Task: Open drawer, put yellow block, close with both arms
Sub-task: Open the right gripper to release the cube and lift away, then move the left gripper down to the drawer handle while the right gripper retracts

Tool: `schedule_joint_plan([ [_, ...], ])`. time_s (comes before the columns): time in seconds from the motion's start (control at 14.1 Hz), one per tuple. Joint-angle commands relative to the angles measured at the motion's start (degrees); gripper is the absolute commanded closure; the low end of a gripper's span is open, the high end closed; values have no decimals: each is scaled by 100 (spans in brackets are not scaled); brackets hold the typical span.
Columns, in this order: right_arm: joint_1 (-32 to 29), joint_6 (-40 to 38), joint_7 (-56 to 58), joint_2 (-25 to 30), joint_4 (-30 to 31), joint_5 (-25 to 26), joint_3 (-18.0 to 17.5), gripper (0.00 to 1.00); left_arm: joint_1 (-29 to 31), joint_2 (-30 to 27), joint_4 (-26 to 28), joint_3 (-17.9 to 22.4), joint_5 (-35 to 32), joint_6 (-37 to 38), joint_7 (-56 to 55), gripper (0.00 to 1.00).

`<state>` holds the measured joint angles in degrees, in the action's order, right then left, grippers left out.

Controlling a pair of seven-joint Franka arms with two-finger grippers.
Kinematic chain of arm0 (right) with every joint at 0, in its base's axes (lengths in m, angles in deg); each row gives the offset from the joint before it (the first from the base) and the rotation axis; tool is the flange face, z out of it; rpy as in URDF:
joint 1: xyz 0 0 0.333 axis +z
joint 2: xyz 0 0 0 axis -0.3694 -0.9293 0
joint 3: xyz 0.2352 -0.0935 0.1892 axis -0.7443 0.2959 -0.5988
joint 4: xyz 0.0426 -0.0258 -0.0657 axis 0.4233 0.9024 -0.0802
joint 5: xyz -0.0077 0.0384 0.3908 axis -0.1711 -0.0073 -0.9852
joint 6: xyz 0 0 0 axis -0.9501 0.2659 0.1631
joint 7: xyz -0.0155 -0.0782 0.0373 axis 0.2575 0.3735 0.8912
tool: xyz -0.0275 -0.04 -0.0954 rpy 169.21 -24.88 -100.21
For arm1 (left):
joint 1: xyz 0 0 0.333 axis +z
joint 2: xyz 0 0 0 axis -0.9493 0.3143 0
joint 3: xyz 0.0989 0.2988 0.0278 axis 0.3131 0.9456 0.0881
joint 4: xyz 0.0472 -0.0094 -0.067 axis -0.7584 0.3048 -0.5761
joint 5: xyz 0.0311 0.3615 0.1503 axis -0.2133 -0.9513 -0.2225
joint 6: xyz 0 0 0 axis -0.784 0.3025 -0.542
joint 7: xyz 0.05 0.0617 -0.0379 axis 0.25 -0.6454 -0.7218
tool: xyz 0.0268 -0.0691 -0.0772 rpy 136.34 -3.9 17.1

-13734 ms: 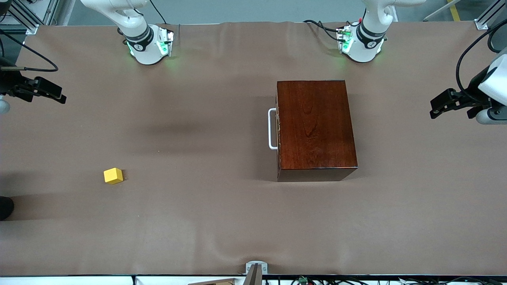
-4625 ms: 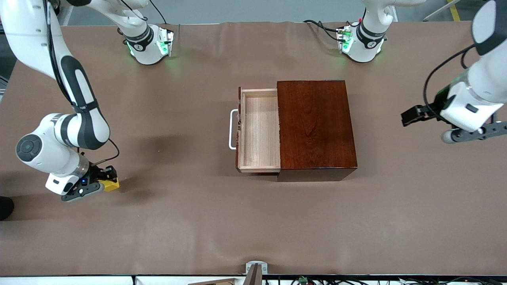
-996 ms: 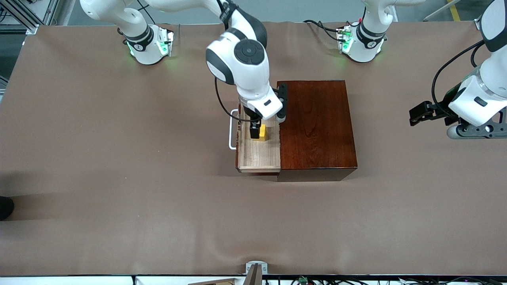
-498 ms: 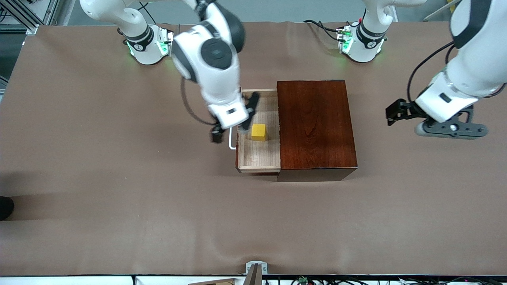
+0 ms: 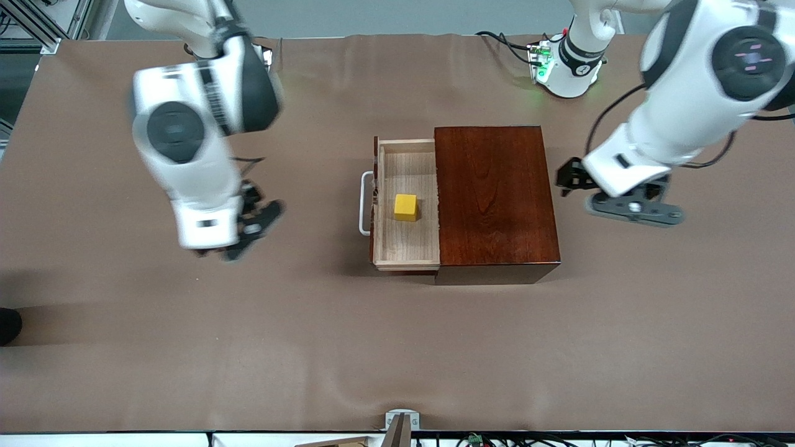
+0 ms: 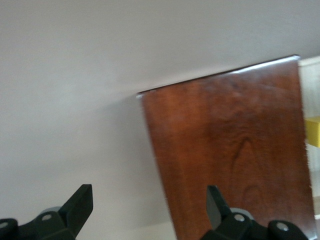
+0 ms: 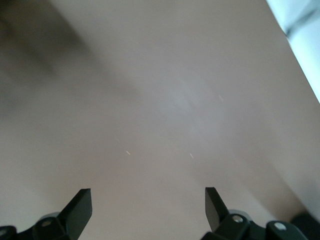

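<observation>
The drawer (image 5: 407,248) is pulled out of the dark mahogany box (image 5: 497,198), its white loop handle (image 5: 363,203) toward the right arm's end. The yellow block (image 5: 406,207) rests on the drawer's pale floor, free of both grippers. My right gripper (image 5: 254,218) is open and empty over bare table, well away from the handle. My left gripper (image 5: 570,177) is open and empty, in the air beside the box's closed end. The left wrist view shows that gripper (image 6: 149,205) at the box's top (image 6: 230,150), with a sliver of the block (image 6: 313,132). The right wrist view shows its open gripper (image 7: 148,202) over cloth.
The brown table cloth (image 5: 310,347) covers the whole table. The arm bases stand along the table's edge farthest from the front camera, the left arm's base (image 5: 568,68) showing its green light. A small metal bracket (image 5: 400,422) sits at the edge nearest that camera.
My right gripper has let go of the yellow block in the drawer and swung away toward the right arm's end. My left gripper has moved in toward the box.
</observation>
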<state>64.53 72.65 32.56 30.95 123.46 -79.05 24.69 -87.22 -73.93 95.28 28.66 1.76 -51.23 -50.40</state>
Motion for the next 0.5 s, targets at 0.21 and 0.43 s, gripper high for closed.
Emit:
schedule_joint_plan([
  [0.21, -1899, -141, -96, 697, 280, -180, -695, 0, -1509, 356, -358, -625, -10, -169, 348, 0],
  [0.43, -2745, -185, -357, 785, 272, -243, -1294, 0, -2144, 952, -1014, -642, 7, -441, 1137, 0],
])
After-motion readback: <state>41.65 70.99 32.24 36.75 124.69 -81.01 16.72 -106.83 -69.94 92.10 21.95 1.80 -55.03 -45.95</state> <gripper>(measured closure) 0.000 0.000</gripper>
